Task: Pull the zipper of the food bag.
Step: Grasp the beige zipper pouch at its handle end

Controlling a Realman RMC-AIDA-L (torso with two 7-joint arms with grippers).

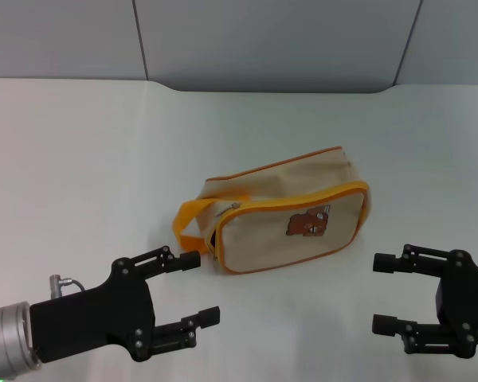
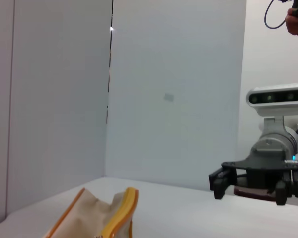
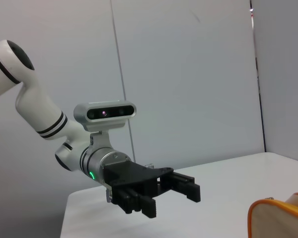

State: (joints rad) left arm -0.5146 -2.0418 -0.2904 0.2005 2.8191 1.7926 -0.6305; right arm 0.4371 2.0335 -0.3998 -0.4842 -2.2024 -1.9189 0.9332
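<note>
both grippers hover low over the white table (image 1: pixel 80 159), near the robot, with the food bag (image 1: pixel 303 211) lying between and beyond them. left gripper (image 1: pixel 195 288) sits with its two black fingers spread wide apart and nothing between them; its upper fingertip ends just beside the bag's near-left end, close to the orange strap loop (image 1: pixel 190 223) but apart from it. right gripper (image 1: pixel 386 294) is likewise open and empty, fingers pointing inward toward the other arm, standing off from the bag's right end.

the bag rests on its base, its long axis running from near-left to far-right across the table, the bear patch (image 1: pixel 307 224) on the side facing the robot. the zipper (image 1: pixel 291 197) follows the orange-trimmed top edge along that same axis. a small pale metal piece at the left end of that edge, just above the strap loop, looks like the pull tab (image 1: pixel 234 207), though it is too small to be sure.

if so, the tab lies ahead and slightly to the right of the left gripper, and that arm is plainly the nearer of the two. i judge the pull would then run along the bag's length, toward the far-right end, with the right gripper better placed to steady that end. no contact has been made yet.
</note>
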